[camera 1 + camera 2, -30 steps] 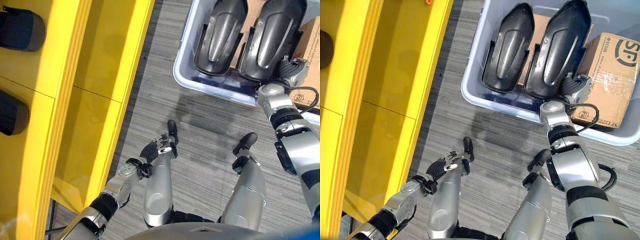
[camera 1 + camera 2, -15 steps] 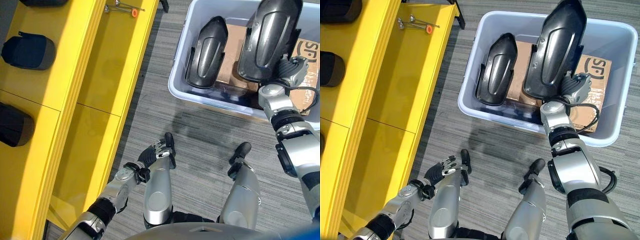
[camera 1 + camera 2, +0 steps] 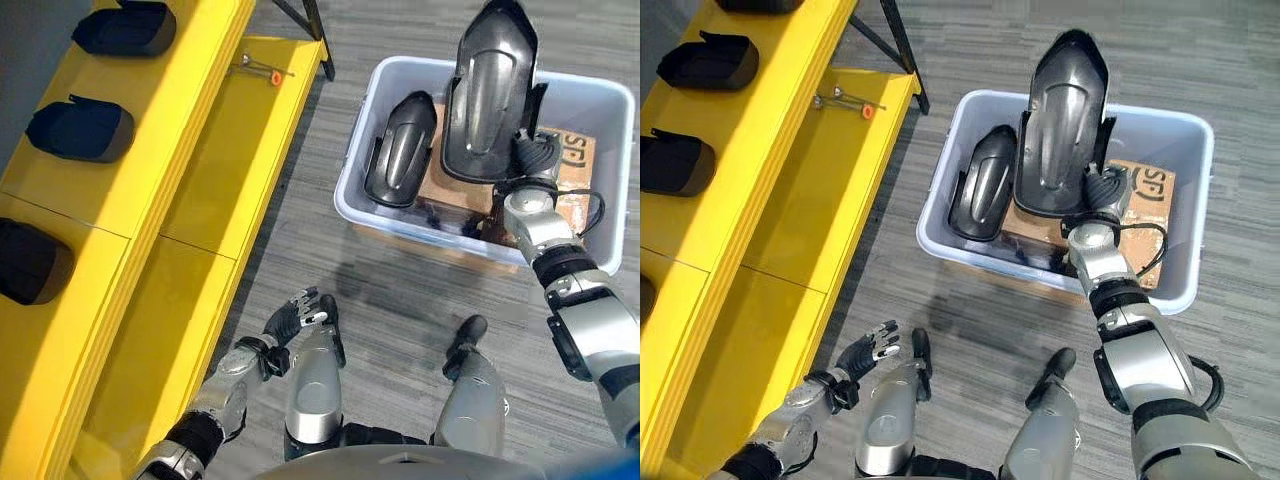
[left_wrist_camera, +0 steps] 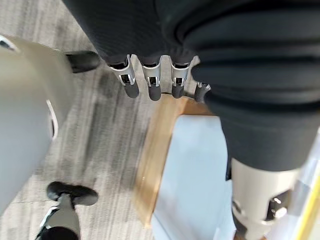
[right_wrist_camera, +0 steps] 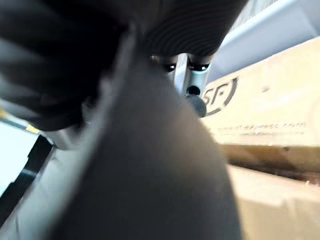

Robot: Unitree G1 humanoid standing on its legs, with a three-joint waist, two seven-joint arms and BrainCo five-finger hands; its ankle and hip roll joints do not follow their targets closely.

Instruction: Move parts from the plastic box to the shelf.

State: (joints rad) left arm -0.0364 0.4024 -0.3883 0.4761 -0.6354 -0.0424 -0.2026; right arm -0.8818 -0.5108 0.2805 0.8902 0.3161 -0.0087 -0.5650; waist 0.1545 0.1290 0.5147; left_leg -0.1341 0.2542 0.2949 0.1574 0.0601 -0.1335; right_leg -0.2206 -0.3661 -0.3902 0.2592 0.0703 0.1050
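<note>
Lifted since a second ago: large black part (image 3: 1065, 130), upright above plastic box (image 3: 1185, 215), clasped by right hand (image 3: 1102, 190). Yellow shelf (image 3: 780, 180) well leftward; left hand (image 3: 868, 348) spread, idle.

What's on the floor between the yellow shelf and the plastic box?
Bare grey carpet between shelf and box; the eye views show it.

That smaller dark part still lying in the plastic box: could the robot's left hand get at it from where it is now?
Probably not right away. The left hand hangs open low by the shelf, well short of the plastic box. The smaller part lies uncovered, but the right hand already grips the larger part beside it.
</note>
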